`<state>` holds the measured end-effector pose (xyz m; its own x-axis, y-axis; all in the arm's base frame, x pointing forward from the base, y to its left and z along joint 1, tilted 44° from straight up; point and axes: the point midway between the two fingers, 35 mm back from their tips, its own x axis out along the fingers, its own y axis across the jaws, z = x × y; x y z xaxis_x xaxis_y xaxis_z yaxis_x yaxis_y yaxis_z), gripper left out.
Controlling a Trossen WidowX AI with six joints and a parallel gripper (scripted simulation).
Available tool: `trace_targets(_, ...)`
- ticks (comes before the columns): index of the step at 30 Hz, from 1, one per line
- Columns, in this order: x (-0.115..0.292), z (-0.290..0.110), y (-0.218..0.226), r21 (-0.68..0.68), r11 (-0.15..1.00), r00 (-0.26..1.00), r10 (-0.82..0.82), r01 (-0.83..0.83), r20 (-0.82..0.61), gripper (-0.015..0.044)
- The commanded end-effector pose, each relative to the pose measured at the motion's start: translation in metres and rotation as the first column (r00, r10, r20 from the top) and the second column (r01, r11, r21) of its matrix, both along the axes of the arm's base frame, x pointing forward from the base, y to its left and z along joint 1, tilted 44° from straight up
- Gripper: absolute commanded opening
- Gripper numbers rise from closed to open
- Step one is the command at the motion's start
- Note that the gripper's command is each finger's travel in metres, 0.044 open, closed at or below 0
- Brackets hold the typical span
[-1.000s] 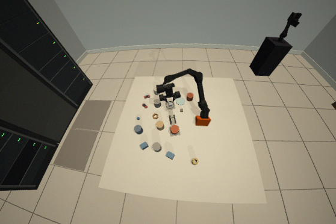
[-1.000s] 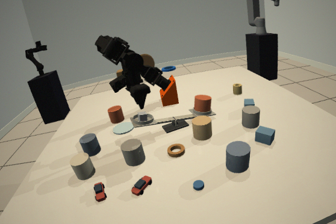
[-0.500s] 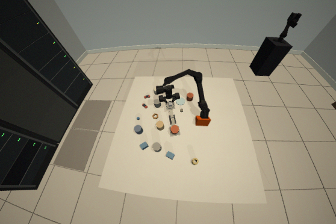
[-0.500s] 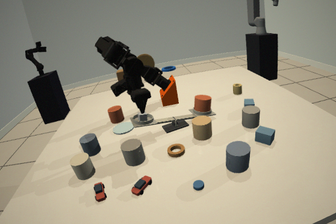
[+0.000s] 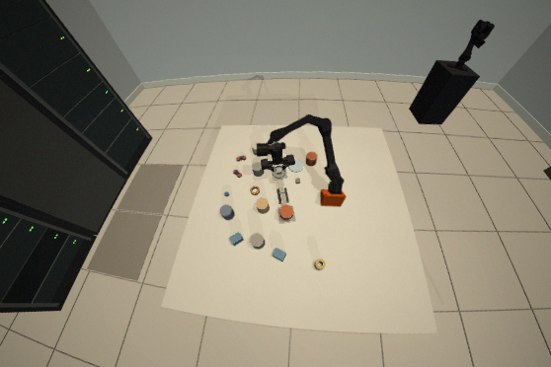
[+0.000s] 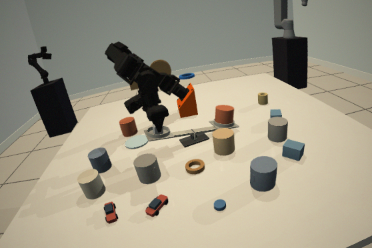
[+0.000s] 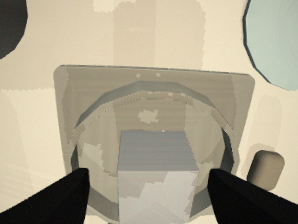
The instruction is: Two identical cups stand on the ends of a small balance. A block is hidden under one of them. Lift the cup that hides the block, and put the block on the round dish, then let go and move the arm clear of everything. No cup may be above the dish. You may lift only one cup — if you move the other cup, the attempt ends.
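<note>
A small grey block (image 7: 157, 156) sits uncovered inside the ring on the left pad (image 7: 73, 83) (image 6: 165, 133) of the balance (image 6: 185, 133) (image 5: 281, 195). My gripper (image 7: 149, 179) (image 6: 158, 128) (image 5: 277, 171) is down over that pad, open, with one finger on each side of the block and a gap on both sides. One orange cup (image 6: 224, 114) (image 5: 286, 212) stands on the balance's other end. The second orange cup (image 6: 128, 126) (image 5: 311, 158) stands on the mat beside the pale blue round dish (image 6: 136, 143) (image 5: 296, 167) (image 7: 276, 30). In the top and exterior views the block is hidden by the fingers.
Several cylinders stand around the balance, among them a grey one (image 6: 147, 168), a tan one (image 6: 223, 141) and a blue-grey one (image 6: 263, 173). Two red toy cars (image 6: 157, 205), a brown ring (image 6: 193, 164) and blue blocks (image 6: 293, 149) lie on the mat. The arm's orange base (image 6: 187, 101) stands behind the balance.
</note>
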<state>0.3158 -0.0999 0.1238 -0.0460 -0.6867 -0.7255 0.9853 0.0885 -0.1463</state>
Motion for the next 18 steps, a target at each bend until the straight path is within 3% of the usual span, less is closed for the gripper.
trace_targets(1, -0.0021, -0.0052, -0.0045, -0.005, 1.0, 1.0, 0.003, -0.003, -0.008, 0.026)
trace_targets(4, -0.0023, -0.0068, -0.0062, -0.005, 1.0, 1.0, 0.003, -0.003, -0.008, 0.026)
trace_targets(8, -0.0023, -0.0068, -0.0062, -0.005, 1.0, 1.0, 0.003, -0.003, -0.008, 0.0155)
trace_targets(16, -0.0023, -0.0068, -0.0062, -0.005, 1.0, 1.0, 0.003, -0.003, -0.008, 0.0102)
trace_targets(18, -0.0022, -0.0063, -0.0056, -0.005, 1.0, 1.0, 0.003, -0.003, -0.008, 0.0049)
